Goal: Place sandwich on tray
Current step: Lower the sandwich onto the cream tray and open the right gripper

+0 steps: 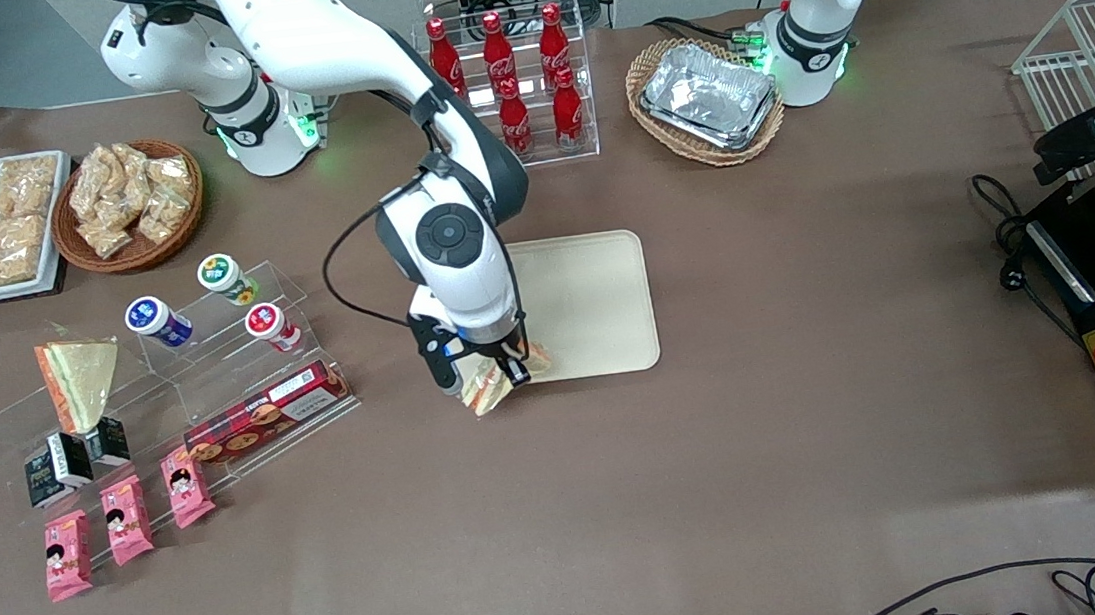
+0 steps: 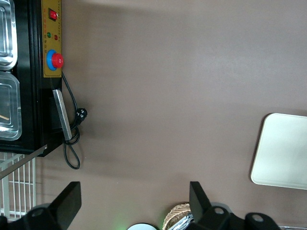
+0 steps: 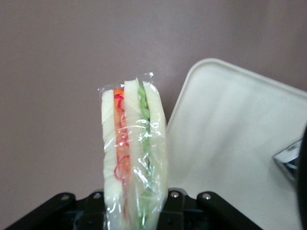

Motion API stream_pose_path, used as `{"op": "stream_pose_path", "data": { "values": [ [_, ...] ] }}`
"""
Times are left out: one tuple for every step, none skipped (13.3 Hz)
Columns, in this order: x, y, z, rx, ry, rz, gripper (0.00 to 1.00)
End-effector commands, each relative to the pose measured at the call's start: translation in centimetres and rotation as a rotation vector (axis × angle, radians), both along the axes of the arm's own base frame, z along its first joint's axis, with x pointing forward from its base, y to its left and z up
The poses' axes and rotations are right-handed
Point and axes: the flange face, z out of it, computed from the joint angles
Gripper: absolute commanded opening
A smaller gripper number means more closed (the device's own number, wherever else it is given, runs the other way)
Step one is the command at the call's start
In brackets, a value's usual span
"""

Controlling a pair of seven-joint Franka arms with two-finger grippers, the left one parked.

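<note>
While the gripper (image 1: pixel 485 372) is clamped on the wrapped sandwich (image 3: pixel 134 153), it hangs over the cream tray's (image 1: pixel 596 293) corner nearest the front camera.

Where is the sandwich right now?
The sandwich is held in the gripper, shut on it, at the tray's corner nearest the front camera, not yet lying on it.

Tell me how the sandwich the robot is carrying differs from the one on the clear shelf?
The sandwich hangs clamped in the end effector at the tray's corner; the shelf sandwich rests on the clear stand untouched. The sandwich shows red and green filling; the shelf sandwich has an orange edge. Both are clear-wrapped white-bread wedges.
</note>
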Motion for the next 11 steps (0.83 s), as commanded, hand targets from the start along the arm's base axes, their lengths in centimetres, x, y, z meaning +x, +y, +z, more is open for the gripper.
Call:
{"op": "stream_pose_path", "data": {
  "values": [
    [-2.3, 1.2, -1.4, 0.048, -0.021, -0.146, 0.00],
    [-2.7, 1.4, -1.7, 0.050, -0.014, -0.184, 0.00],
    [-3.6, 1.6, -2.5, 0.041, -0.001, -0.190, 0.00],
    [-4.1, 1.7, -3.1, 0.045, 0.005, -0.215, 0.00],
    [-4.8, 1.7, -3.9, 0.042, 0.008, -0.237, 0.00],
    [-6.1, 2.4, -5.2, 0.038, 0.006, -0.231, 0.00],
    [-6.3, 2.4, -6.4, 0.042, -0.002, -0.270, 0.00],
    [-6.4, 2.7, -6.9, 0.046, -0.009, -0.294, 0.00],
    [-6.6, 3.1, -7.4, 0.054, -0.016, -0.307, 0.00],
    [-6.6, 3.4, -7.3, 0.077, -0.025, -0.334, 0.00],
    [-6.5, 3.5, -7.4, 0.089, -0.026, -0.347, 0.00]
  ]
}}
